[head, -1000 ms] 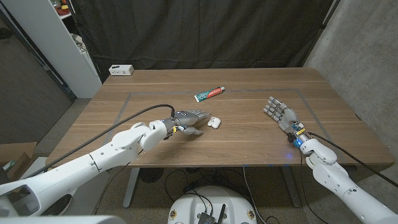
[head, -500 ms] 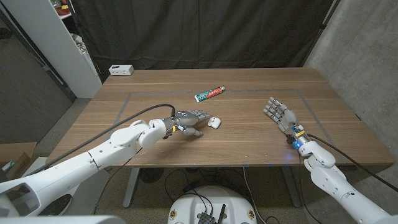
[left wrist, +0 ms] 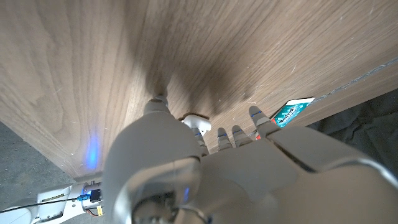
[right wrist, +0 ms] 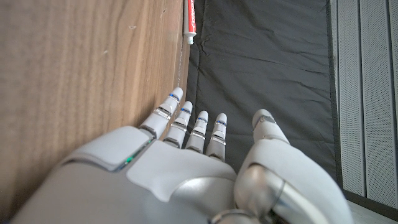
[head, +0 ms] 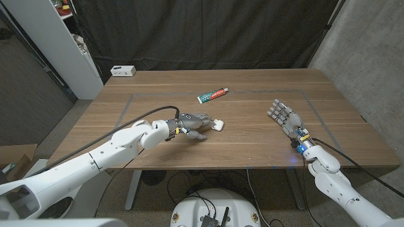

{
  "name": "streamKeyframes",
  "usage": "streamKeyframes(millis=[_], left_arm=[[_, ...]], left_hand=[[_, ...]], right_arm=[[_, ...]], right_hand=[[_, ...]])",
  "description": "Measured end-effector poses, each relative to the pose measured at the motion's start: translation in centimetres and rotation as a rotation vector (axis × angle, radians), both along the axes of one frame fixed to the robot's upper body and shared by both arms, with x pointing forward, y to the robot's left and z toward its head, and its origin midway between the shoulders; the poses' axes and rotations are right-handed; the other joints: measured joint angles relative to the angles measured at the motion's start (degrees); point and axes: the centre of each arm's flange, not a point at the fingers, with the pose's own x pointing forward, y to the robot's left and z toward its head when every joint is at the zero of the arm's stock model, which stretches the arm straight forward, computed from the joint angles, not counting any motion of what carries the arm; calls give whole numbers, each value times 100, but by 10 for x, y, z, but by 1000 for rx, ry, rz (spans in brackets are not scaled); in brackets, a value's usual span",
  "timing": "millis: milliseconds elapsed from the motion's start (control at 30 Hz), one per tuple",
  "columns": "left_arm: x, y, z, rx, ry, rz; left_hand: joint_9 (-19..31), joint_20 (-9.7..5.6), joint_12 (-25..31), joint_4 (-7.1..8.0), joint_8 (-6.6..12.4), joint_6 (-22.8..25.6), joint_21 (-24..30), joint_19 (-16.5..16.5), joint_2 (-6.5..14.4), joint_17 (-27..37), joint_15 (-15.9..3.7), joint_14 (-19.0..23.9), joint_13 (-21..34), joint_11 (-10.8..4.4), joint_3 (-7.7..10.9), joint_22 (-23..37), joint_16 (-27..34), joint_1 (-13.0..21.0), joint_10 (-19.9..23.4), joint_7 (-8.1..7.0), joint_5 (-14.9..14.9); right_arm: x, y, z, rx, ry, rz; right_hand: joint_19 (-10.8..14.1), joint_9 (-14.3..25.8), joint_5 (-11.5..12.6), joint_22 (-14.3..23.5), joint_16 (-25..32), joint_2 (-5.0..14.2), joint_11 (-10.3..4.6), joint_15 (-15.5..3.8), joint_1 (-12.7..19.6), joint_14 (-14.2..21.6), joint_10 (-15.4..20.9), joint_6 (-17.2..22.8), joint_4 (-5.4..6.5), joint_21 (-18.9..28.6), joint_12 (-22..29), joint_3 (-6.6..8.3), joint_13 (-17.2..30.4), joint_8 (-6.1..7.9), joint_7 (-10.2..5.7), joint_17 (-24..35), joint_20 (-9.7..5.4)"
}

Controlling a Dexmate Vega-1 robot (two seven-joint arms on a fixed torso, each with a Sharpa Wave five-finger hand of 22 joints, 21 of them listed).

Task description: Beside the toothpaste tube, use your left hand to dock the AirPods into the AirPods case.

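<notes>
1. Wooden table point(head: 252, 135) with a pale taped rectangle marked on its top; dark curtain behind it, and a grey concrete wall on the robot's right.
2. Left hand point(head: 192, 123), grey fingers on a white arm, reaches across the middle of the table. Its fingertips point(head: 207, 120) are at the small white AirPods case point(head: 218, 125).
3. In the head view the fingers sit close around the near side of the case and appear to touch it. Whether they actually clamp it, I cannot tell.
4. Left wrist view: the back of the left hand point(left wrist: 205, 165), fingers stretched out side by side over the wood, with a white rounded piece of the case point(left wrist: 196, 120) showing just beyond them and a shadow on the wood past it.
5. The case lies on the table near the green, white and red toothpaste tube point(head: 213, 95), which is farther from the robot and apart from it. Individual earbuds are too small to make out.
6. The tube's green end point(left wrist: 292, 112) also shows in the left wrist view, past the fingertips.
7. Right hand point(head: 286, 117) is over the table's right part, well apart from the case, fingers straight and slightly spread, holding nothing.
8. Right wrist view: right hand point(right wrist: 186, 162), fingers extended side by side, thumb set off from them; toothpaste tube point(right wrist: 191, 22) far off on the wood.
9. Small white box point(head: 123, 70) at the far left table edge.
</notes>
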Motion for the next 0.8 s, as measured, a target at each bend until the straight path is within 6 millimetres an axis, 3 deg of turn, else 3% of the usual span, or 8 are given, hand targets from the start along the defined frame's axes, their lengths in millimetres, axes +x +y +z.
streamKeyframes(millis=[100,267,367,400,467,700,800], left_arm=[[0,0,1,7,1,6],[0,2,1,15,3,19],[0,1,4,12,-4,25],[0,2,4,12,-4,26],[-1,2,6,7,-11,32],[-3,2,10,-10,-28,51],[-2,4,11,-20,-36,66]], left_hand=[[-1,0,0,47,99,221,0,0,-57,0,0,0,-2,0,-16,-25,0,30,0,-95,-20],[0,30,16,128,145,235,31,30,-18,0,-41,42,-29,-31,-64,-15,22,-9,31,-107,-43],[6,37,20,176,230,488,53,65,-12,0,-81,82,-41,-22,-97,-10,43,-15,64,-358,-84],[11,36,20,191,111,502,71,106,-12,1,-94,94,-51,-36,-112,-10,43,-15,78,-368,-106],[18,30,20,220,-108,380,77,113,-12,1,-80,125,-55,-40,-142,-10,43,-15,82,-246,-128],[-7,60,20,285,-427,139,77,144,42,1,-111,155,-82,-40,-77,-10,43,-22,82,10,-211],[0,60,20,316,-670,-322,77,144,73,5,-80,185,-82,-40,35,12,43,9,82,38,-333]], right_arm=[[0,0,-1,3,-2,-1],[0,-1,-2,6,-1,-3],[0,-1,-2,8,-2,-2],[0,-2,-2,8,-1,-3],[0,-2,-3,10,-1,-2],[1,-4,-3,9,0,0],[2,-5,-3,9,0,-1]], right_hand=[[-21,0,0,0,0,11,0,0,-49,0,0,0,0,0,0,0,0,0,0,0,20],[-21,0,0,0,0,11,0,0,-49,0,0,0,0,0,0,0,0,0,0,0,21],[-21,0,0,0,0,11,0,0,-49,0,0,0,0,0,0,0,0,0,0,0,21],[-21,0,0,0,0,11,0,0,-49,0,0,0,0,0,0,0,0,0,0,0,21],[-21,0,0,0,0,11,0,0,-49,0,0,0,0,0,0,0,0,0,0,0,21],[10,0,0,0,0,11,28,0,-49,0,28,0,0,0,0,0,0,0,0,-1,52],[10,0,0,0,0,11,28,0,-49,0,28,0,0,0,0,0,0,0,0,0,52]])
